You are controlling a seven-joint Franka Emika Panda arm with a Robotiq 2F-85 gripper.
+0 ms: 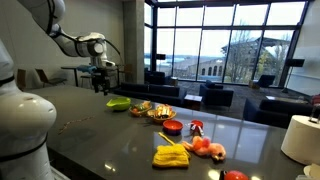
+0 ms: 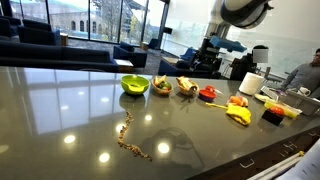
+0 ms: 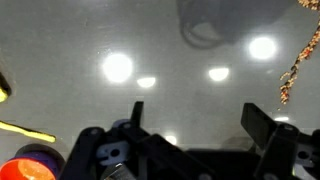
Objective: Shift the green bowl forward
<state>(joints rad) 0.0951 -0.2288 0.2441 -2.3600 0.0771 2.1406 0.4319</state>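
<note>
In the wrist view the claw point(image 3: 196, 112) enters from the bottom edge, spread wide. Its two dark fingers point(image 3: 137, 115) stand far apart, with only glossy bench point(image 3: 170, 45) showing between them, and nothing is gripped. In an exterior view the claw point(image 1: 100, 78) hangs in the upper left, above the bench. The green bowl point(image 1: 118, 102) sits on the bench just below and right of it, left of centre, near a plate of food point(image 1: 155, 110).

One shallow round lime-green plastic bowl point(image 2: 135, 85); one small red bowl point(image 2: 208, 93); one white paper roll point(image 2: 250, 83); one brownish beaded strand point(image 2: 130, 138).
</note>
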